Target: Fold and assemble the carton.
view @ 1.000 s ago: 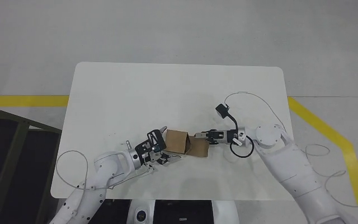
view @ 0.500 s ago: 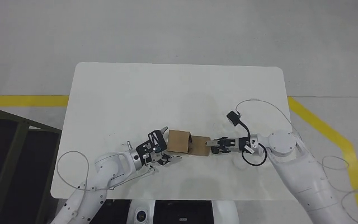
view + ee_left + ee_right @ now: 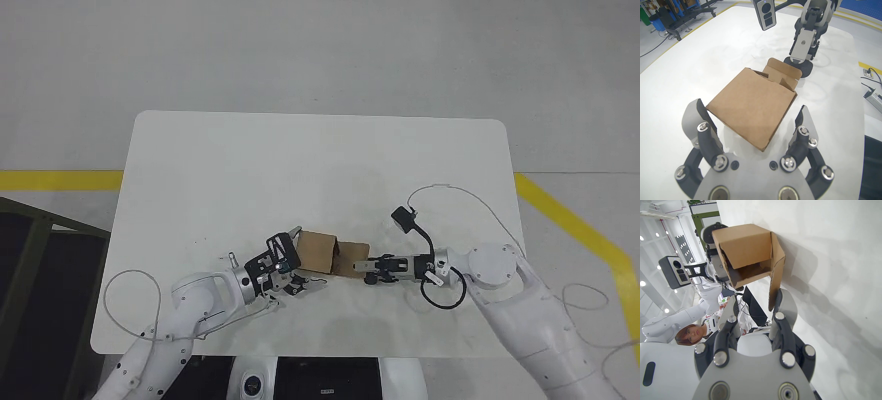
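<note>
You'll find the brown carton (image 3: 318,250) lying on the white desk (image 3: 300,160), toward the near edge and roughly midway across, with one hand at either end.

Your left hand (image 3: 751,103) sits at the end that faces away from the carton's mouth. Its fingers are spread wide and straddle that end. One pad (image 3: 702,109) touches a corner of the carton, while the other stands just clear of the opposite edge (a narrow strip of desk shows between them). Nothing is clamped there.

The end facing your right hand (image 3: 757,294) is open, and you can see into the hollow inside. An inner flap (image 3: 749,253) is folded partway across the mouth. One long flap (image 3: 777,272) juts out of the mouth toward the right hand.

That hand is low over the desk, just beyond the open end, and its fingers are apart as well. The tip of the long flap lies between them, against the inner face of the finger (image 3: 786,308) nearer the desk. The other finger is well off it, so the flap is not pinched.

On the floor, a yellow line (image 3: 60,180) runs out past the sides of the desk.
</note>
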Controlling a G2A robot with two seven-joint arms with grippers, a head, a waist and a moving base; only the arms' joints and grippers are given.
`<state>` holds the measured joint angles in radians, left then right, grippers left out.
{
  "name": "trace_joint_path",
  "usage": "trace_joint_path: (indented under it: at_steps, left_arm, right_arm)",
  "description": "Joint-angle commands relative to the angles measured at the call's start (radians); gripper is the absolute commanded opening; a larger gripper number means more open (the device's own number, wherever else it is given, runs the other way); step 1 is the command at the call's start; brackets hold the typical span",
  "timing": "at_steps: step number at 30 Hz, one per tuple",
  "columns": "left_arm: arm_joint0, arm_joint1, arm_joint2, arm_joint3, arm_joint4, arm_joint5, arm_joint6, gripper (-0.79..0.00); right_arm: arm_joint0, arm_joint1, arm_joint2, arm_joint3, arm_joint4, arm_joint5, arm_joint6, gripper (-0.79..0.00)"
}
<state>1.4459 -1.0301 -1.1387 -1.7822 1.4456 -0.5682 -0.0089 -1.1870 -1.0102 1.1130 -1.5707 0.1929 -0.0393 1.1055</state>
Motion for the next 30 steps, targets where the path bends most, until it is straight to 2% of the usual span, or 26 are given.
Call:
trace_joint_path:
  at_steps: [1, 18, 22, 30]
  left_arm:
    - [0.000, 0.000, 0.000, -0.001, 0.000, -0.001, -0.001, 0.000]
    - [-0.004, -0.003, 0.004, -0.001, 0.001, -0.003, -0.002, 0.000]
    - [-0.005, -0.003, 0.004, -0.001, 0.003, -0.006, -0.004, 0.000]
    - [-0.003, -0.003, 0.001, -0.001, 0.002, -0.011, -0.004, 0.000]
  right_arm:
    - [0.006, -0.002, -0.004, -0.007, 0.013, -0.004, -0.002, -0.434]
    - [0.077, -0.041, -0.113, 0.055, 0.110, -0.087, -0.047, -0.443]
    - [0.075, -0.046, -0.120, 0.081, 0.133, -0.128, -0.061, -0.474]
    - [0.080, -0.051, -0.128, 0.099, 0.130, -0.140, -0.060, -0.526]
